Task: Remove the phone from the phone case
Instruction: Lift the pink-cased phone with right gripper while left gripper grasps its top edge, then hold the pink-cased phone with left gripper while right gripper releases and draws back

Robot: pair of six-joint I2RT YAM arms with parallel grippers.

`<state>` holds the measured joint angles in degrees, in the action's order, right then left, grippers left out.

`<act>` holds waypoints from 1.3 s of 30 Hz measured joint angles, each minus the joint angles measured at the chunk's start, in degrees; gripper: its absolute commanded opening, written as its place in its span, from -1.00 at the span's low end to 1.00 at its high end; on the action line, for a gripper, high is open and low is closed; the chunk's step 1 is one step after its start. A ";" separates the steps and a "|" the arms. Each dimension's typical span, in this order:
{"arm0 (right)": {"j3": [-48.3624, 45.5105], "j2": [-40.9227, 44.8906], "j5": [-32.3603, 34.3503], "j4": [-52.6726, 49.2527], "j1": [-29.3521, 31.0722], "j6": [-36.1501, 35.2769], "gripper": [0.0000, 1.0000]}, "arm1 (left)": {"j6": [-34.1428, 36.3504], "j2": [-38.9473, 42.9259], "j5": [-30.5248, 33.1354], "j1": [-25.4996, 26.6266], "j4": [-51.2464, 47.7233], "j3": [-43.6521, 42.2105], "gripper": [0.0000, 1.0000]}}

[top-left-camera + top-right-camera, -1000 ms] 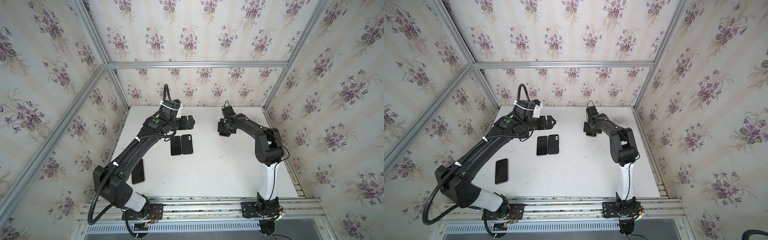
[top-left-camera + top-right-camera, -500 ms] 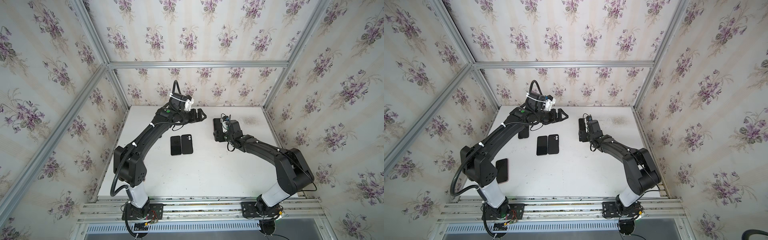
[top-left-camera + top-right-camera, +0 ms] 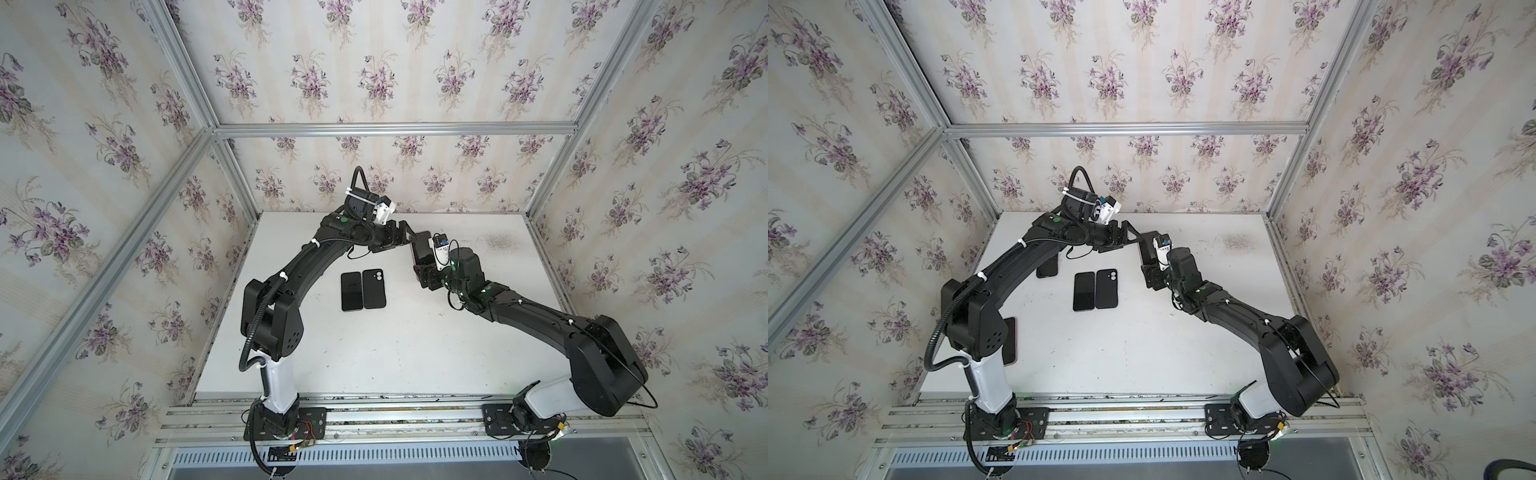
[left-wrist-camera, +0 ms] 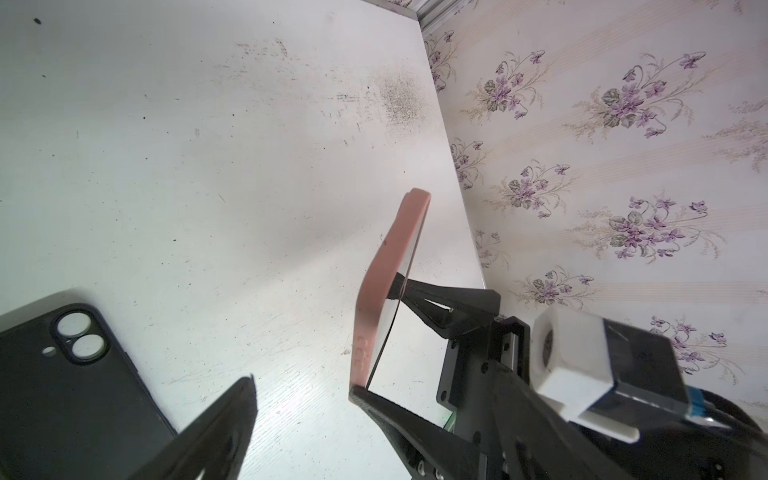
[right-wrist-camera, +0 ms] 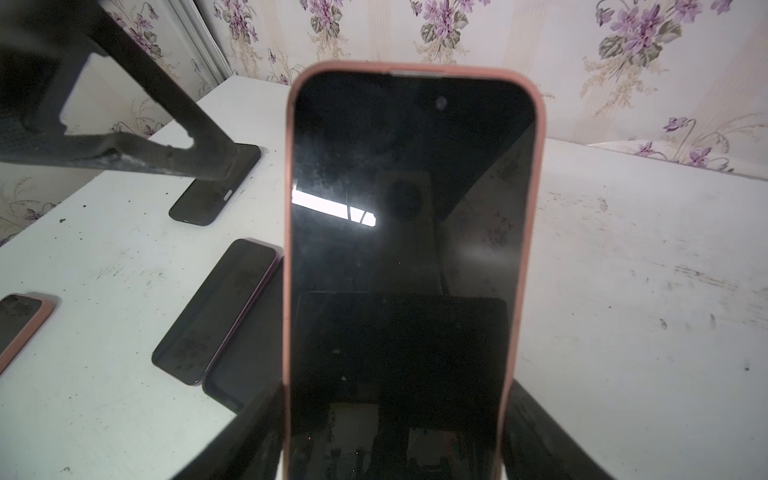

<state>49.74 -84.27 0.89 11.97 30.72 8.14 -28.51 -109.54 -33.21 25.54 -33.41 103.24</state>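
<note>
Two arms meet above the rear middle of the tabletop (image 4: 208, 145), and the coming move turns on how the free left pincer (image 4: 301, 384) lies to the cased phone. The phone (image 5: 411, 199) is fully seated in its pink phone case (image 5: 539, 208) and lifted clear of the tabletop; its long axis rises out of the right pincer (image 5: 392, 415) at a lean, with the dark screen turned toward that arm's wrist camera. In both top views the left pincer lies just to the left of the phone and points across at it; we judge it the arm placed to work the case, since the other is busy holding.

The right pincer is closed on the phone case, one jaw on each long side edge near the lower end, and carries its whole weight. The left pincer gapes wide and grips nothing. In the left wrist view the case shows edge-on between its jaws, clear of both jaw tips, with open space on each side; the black tip at its near corner is a finger of the right pincer.

We judge the extraction not yet begun, as the rim wraps the glass all round. The next move seems to need the left jaw to catch the rim and peel it back while the right grip stays firm; a slip could twist the phone loose. A pair of dark handsets (image 3: 374, 289) lies flat nearby, apart from both pincers.
</note>
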 measured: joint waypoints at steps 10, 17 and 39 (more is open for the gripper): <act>-0.37 0.33 -2.01 0.31 2.82 -0.24 -0.56 | 0.90 -2.10 -0.94 -0.76 -0.02 0.20 0.32; -0.74 0.50 -2.67 0.59 3.13 -0.20 -0.64 | 1.57 -2.34 -1.40 -0.76 0.00 0.11 -0.06; -0.74 4.02 -6.40 3.76 3.28 2.97 0.70 | 3.32 1.05 -5.53 -3.32 -2.54 1.99 -1.00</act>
<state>48.99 -80.25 -5.52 15.73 34.00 11.11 -25.19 -108.49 -38.74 22.22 -35.94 105.23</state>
